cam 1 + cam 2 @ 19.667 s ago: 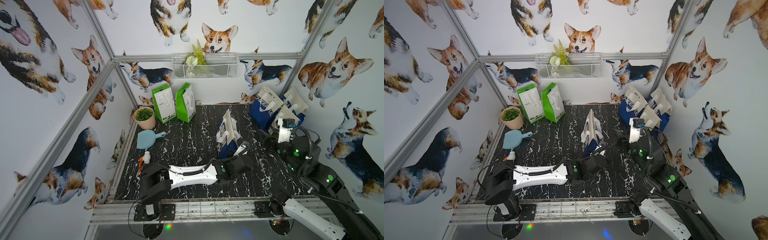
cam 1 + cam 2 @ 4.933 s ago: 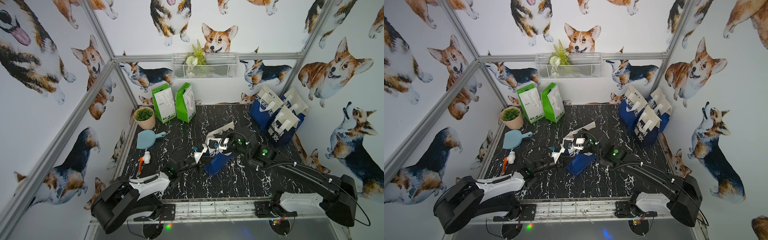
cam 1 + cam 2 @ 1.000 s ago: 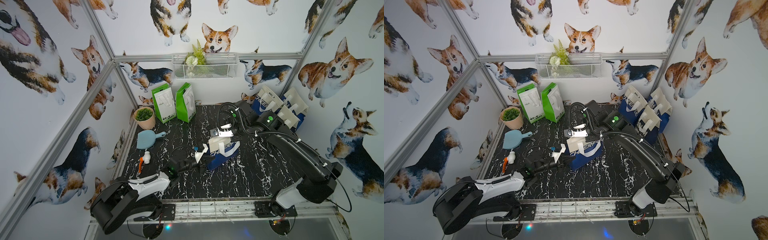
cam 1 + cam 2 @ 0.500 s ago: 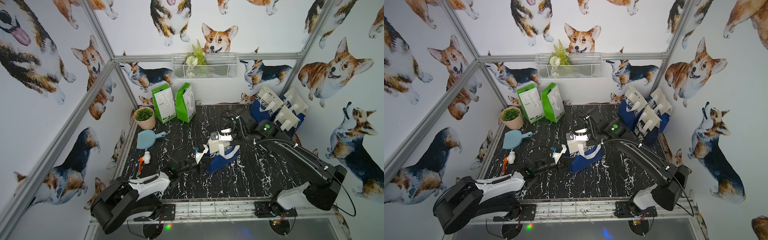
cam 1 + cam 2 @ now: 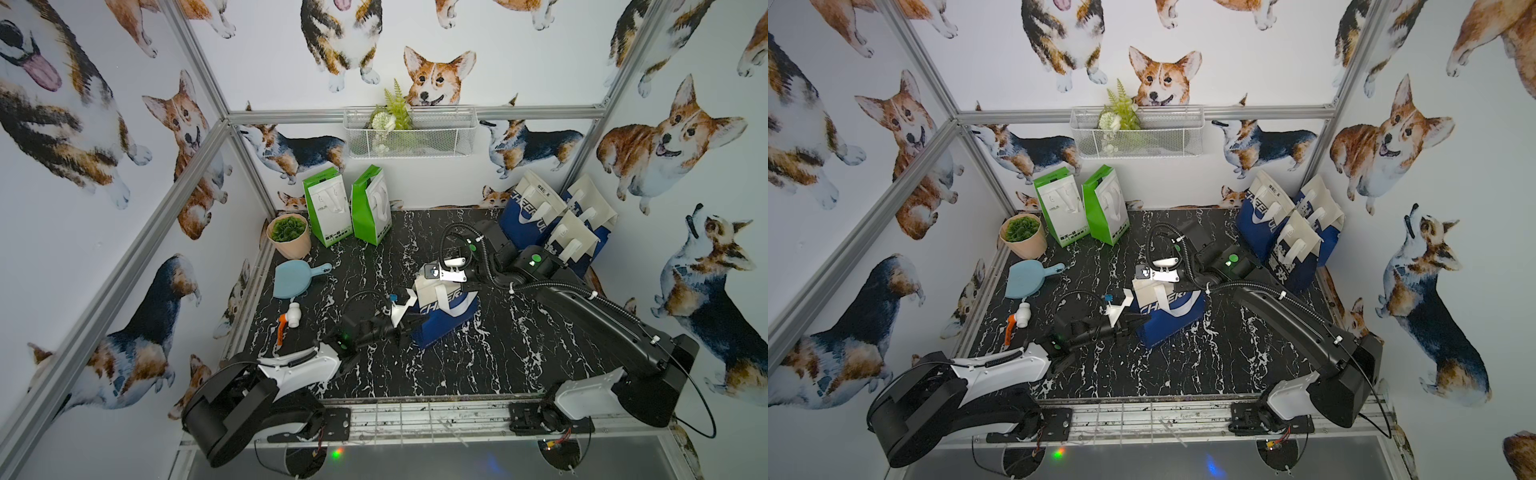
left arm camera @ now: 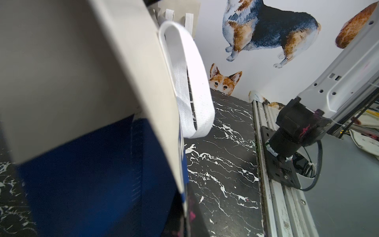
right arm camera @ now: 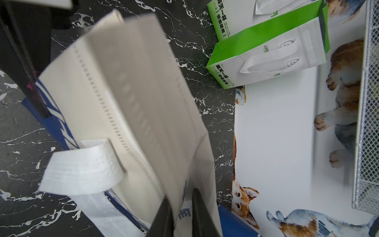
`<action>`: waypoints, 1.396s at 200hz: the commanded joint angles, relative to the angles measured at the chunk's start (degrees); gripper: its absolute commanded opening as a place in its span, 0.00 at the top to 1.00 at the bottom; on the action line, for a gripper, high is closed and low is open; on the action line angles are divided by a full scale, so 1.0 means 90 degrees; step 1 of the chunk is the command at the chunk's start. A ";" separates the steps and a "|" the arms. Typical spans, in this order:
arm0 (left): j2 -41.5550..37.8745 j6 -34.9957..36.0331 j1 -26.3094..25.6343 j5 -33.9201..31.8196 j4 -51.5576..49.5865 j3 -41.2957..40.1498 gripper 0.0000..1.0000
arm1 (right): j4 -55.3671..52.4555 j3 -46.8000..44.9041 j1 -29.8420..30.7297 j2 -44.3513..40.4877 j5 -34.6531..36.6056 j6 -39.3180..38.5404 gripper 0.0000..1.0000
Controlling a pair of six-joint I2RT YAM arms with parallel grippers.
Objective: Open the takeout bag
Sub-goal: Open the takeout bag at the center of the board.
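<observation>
While the bag (image 5: 444,320) sits mid tabletop (image 5: 498,361) in a top view, left pincer (image 5: 405,327) shut on its side, left wrist shows a slack handle (image 6: 185,82), and right wrist has the right pincer (image 7: 180,205) astride the rim (image 7: 196,123), bite unclear: a slip could reclose it!

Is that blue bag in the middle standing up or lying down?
Standing: the blue takeout bag rests on its base, white top uppermost.
</observation>
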 commanded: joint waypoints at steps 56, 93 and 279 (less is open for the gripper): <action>-0.0006 0.0070 0.0006 0.0063 0.0231 0.0045 1.00 | 0.0357 0.0139 0.0004 -0.0169 -0.0012 0.0002 1.00; 0.0003 0.0069 0.0008 0.0050 0.0231 0.0047 1.00 | 0.0262 0.0492 0.0000 -0.0131 0.0083 -0.0105 1.00; 0.0014 0.0217 0.0004 -0.0138 -0.0195 0.0162 1.00 | -0.1855 0.2601 0.0015 0.0633 -0.0217 0.0023 1.00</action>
